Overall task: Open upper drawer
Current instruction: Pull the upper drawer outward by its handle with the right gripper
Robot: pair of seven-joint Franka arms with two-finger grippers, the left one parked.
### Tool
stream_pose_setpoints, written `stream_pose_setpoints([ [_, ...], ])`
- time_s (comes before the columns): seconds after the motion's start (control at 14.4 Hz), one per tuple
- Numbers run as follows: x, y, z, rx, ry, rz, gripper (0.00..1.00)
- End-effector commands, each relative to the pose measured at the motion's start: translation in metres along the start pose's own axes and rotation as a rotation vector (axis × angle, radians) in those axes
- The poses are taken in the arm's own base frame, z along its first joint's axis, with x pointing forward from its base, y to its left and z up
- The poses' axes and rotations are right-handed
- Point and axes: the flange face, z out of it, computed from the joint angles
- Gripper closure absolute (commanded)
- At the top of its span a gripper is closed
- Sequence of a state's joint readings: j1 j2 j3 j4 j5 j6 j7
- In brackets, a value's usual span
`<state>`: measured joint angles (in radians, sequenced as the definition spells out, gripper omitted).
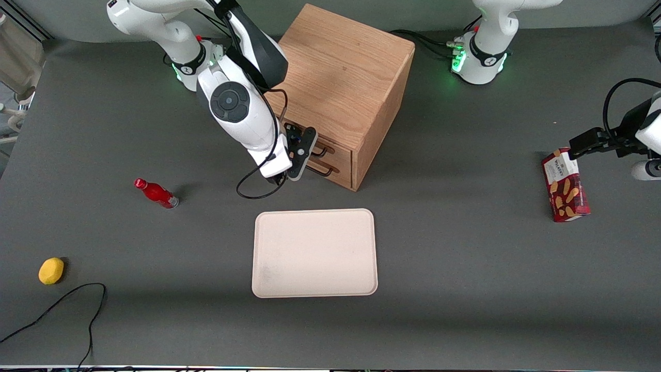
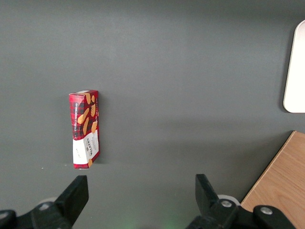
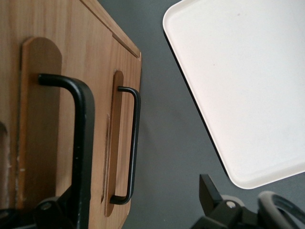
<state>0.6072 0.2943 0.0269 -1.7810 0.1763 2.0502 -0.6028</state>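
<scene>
The oak cube cabinet (image 1: 343,88) stands at the back middle of the table. Its upper drawer (image 1: 338,150) and the bottom drawer (image 1: 338,173) both look shut. In the right wrist view the upper drawer's black bar handle (image 3: 83,143) is large and close, and the bottom drawer's handle (image 3: 134,143) is thinner and lower down. My right gripper (image 1: 301,160) is in front of the drawer fronts above handle height. It is open (image 3: 131,212), with the upper handle below its spread fingers, nearer to one finger (image 3: 50,210). The other finger (image 3: 209,193) stands well clear over the table.
A cream tray (image 1: 315,253) lies nearer the front camera than the cabinet, also in the right wrist view (image 3: 248,86). A red bottle (image 1: 156,193) and a yellow lemon (image 1: 51,270) lie toward the working arm's end. A red biscuit box (image 1: 565,186) lies toward the parked arm's end.
</scene>
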Motion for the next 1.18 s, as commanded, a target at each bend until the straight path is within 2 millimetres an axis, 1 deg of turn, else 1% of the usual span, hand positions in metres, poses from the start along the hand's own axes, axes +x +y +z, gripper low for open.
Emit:
stream_pose_setpoints([
  [0.0,-0.003,0.015,0.005,0.000,0.019,-0.018,0.00],
  [0.07,-0.004,0.021,0.003,-0.004,0.024,-0.012,0.00],
  [0.42,0.005,0.035,-0.004,-0.013,0.047,0.006,0.00],
  [0.63,0.004,0.048,-0.004,-0.008,0.055,0.040,0.00],
  [0.83,0.002,0.062,-0.010,-0.012,0.064,0.061,0.00],
  [1.11,0.002,0.068,-0.015,-0.013,0.069,0.113,0.00],
])
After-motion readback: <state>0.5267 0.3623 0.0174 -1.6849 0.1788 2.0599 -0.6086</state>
